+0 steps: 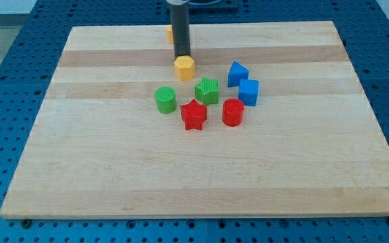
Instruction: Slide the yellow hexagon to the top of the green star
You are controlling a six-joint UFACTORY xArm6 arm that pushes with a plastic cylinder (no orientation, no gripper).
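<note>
Yellow hexagon (184, 67) is sitting just up and to the view's left of the green star (207, 90), near it but apart, so we are judging the slide as nearly done, with a short push toward the view's right left to bring it squarely above the star. We are carrying no gripper: my tip (182, 57) is resting at the hexagon's upper edge, apparently touching it and holding nothing.

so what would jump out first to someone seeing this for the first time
A tight cluster of bright blocks sits on the pale wooden board, above its middle: green star, green cylinder, red star, red cylinder and two blue blocks. At the cluster's top, my tip touches the yellow hexagon from above.
</note>
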